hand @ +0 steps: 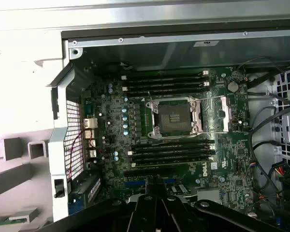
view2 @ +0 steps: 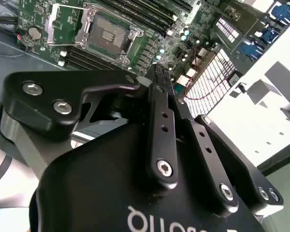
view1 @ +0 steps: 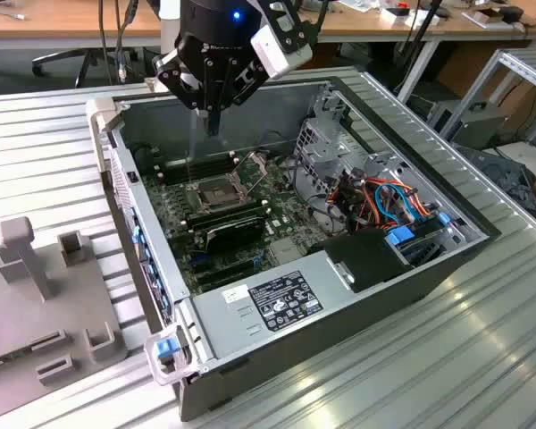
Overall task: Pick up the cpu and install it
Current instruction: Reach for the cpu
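The end effector [view1: 213, 125] hangs in the upper middle of the exterior view, over the open computer case [view1: 339, 311] on the counter [view1: 464, 357]. Its fingers are drawn together on nothing discernible. Below, the socket [hand: 174, 117] lies bare, its metal frame [hand: 225, 113] swung aside, apparently to admit the cpu, whose whereabouts cannot be told.

The computer case [view1: 277, 107] lies open upward, so the middle of the exterior view is free from above. The socket [view1: 216, 193] sits uncovered there, its metal frame [view1: 255, 166] tilted up just right of it. Memory sticks [view1: 228, 215] flank it above and below. A drive cage [view1: 326, 134] and cables [view1: 384, 201] crowd the right, and the power supply [view1: 281, 299] fills the lower centre. The gripper [view1: 213, 123] hangs at upper centre.
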Tool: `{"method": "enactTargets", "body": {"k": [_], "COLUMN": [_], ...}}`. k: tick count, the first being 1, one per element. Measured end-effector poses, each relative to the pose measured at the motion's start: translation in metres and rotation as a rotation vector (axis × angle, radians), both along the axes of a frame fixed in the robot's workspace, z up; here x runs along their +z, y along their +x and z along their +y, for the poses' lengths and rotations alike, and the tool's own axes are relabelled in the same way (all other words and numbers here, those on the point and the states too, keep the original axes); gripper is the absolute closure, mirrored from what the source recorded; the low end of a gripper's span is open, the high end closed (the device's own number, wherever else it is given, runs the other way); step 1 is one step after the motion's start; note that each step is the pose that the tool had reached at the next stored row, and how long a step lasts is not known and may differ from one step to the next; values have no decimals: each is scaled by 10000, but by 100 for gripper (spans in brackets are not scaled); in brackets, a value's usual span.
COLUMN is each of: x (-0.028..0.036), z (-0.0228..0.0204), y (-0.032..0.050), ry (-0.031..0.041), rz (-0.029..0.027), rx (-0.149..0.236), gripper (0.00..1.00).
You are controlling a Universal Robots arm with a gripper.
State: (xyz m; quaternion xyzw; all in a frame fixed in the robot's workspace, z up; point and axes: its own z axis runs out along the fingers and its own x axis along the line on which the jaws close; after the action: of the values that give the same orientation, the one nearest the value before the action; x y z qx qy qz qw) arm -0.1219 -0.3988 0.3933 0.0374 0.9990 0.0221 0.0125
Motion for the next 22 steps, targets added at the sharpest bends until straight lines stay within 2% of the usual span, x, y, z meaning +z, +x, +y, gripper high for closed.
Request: {"method": "enactTargets", "body": {"k": [7,9,22], "x": [0,0,0], "z": [0,0,0], "y": [-27,-79,-220], "ry": [-1,0,0], "rz": [0,0,0], "rx": [0,-1,0], "gripper": [89,89,89]}}
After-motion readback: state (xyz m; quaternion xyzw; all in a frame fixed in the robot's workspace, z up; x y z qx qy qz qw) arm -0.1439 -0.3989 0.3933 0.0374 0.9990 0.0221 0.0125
